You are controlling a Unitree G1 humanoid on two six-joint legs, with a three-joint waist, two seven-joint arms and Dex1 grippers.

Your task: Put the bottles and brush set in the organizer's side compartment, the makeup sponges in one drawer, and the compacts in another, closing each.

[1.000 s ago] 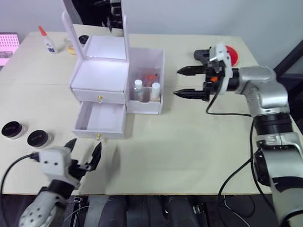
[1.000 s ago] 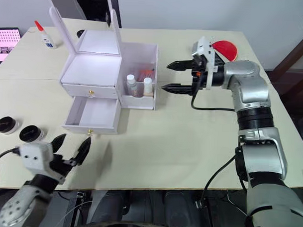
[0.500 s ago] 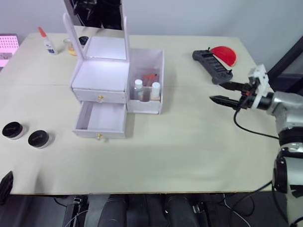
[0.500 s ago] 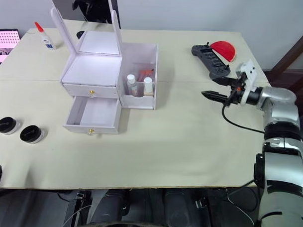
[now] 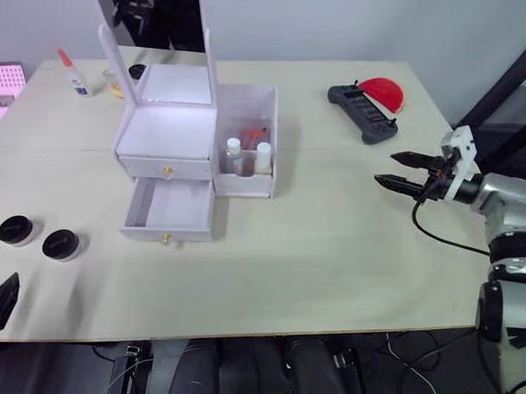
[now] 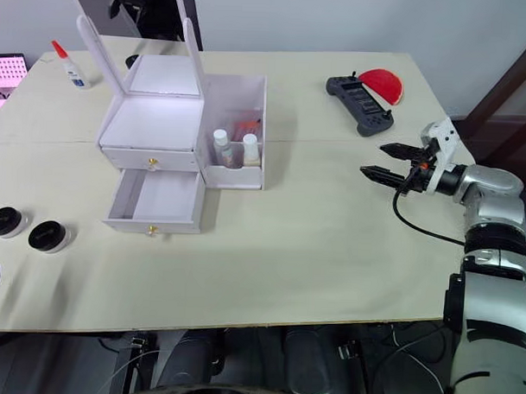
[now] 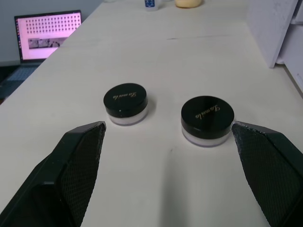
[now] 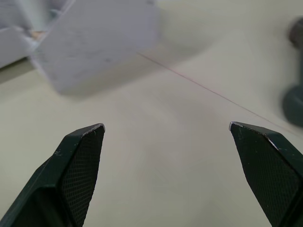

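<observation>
The white organizer [image 5: 166, 133] stands at the table's back left with its mirror upright. Its side compartment [image 5: 248, 181] holds two white-capped bottles [image 5: 236, 155] and the reddish brush set [image 5: 257, 135]. The upper drawer is shut; the lower drawer [image 5: 169, 208] is pulled out and empty. Two black compacts [image 5: 15, 230] [image 5: 61, 243] lie left of that drawer. The makeup sponges are out of view. My left gripper [image 7: 168, 125] is open at the front left edge, a little short of the compacts [image 7: 207, 119]. Far to the right, my right gripper [image 5: 385, 167] is open and empty, pointing at the organizer.
A white glue bottle [image 5: 74, 74] and a yellow object [image 5: 117, 86] sit at the back left behind the organizer. A black controller [image 5: 363, 103] and a red half-disc [image 5: 383, 88] lie at the back right. A laptop [image 7: 47, 30] with a pink screen is off the table's left side.
Over the last second my right gripper drew back from the side compartment to the table's right edge. My left gripper pulled away from the open drawer to the front left edge.
</observation>
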